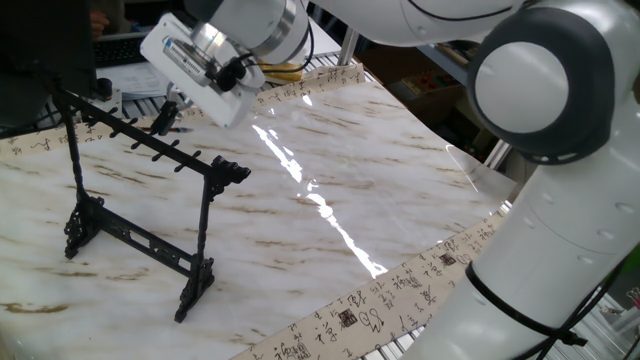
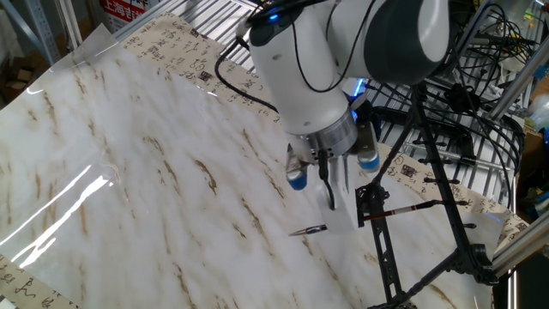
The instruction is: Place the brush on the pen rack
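The brush is held in my gripper above the marble table, its dark tip pointing left and its reddish handle running behind the pen rack. My gripper hangs well above the table, close to the rack's ornate top-bar end. Its fingers are nearly closed, with the brush held. In the one fixed view the pen rack stands at the left. There my gripper sits behind its top bar, and the brush can just be made out.
My arm's large white links fill the right side. A yellow object lies at the table's far edge. Black wire shelving and cables crowd the space behind the rack. A calligraphy-printed border edges the table.
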`<state>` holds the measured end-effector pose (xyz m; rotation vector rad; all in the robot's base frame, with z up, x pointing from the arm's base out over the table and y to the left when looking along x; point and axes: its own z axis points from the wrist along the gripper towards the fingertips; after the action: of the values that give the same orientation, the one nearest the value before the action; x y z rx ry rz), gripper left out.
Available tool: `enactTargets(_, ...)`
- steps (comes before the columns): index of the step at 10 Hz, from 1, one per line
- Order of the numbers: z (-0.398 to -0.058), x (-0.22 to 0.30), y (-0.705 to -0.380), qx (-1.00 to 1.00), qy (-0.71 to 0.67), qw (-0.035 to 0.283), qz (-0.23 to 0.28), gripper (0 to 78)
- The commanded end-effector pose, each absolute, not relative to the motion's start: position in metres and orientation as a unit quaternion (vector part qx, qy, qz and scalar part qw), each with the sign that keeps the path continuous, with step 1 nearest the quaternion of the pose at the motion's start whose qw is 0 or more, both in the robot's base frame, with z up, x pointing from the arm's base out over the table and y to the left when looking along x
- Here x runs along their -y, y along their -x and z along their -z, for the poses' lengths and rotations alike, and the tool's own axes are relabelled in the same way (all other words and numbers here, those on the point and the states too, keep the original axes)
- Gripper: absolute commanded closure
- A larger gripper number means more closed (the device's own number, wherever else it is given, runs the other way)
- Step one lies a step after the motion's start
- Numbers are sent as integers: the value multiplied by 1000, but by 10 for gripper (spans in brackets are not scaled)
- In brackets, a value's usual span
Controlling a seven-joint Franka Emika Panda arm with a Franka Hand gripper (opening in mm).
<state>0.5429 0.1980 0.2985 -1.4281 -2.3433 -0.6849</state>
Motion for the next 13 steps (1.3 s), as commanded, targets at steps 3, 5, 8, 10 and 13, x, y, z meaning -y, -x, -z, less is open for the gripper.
enactTargets(3, -286, -206, -525, 819, 508, 128, 236, 764)
enactTargets(5, -284, -208, -523, 816, 515, 124, 233, 764)
enactTargets(8, -283, -211, -521, 809, 527, 117, 232, 764)
enactTargets(10, -283, -213, -520, 806, 535, 115, 226, 764)
enactTargets(13, -283, -214, -517, 805, 539, 109, 223, 764)
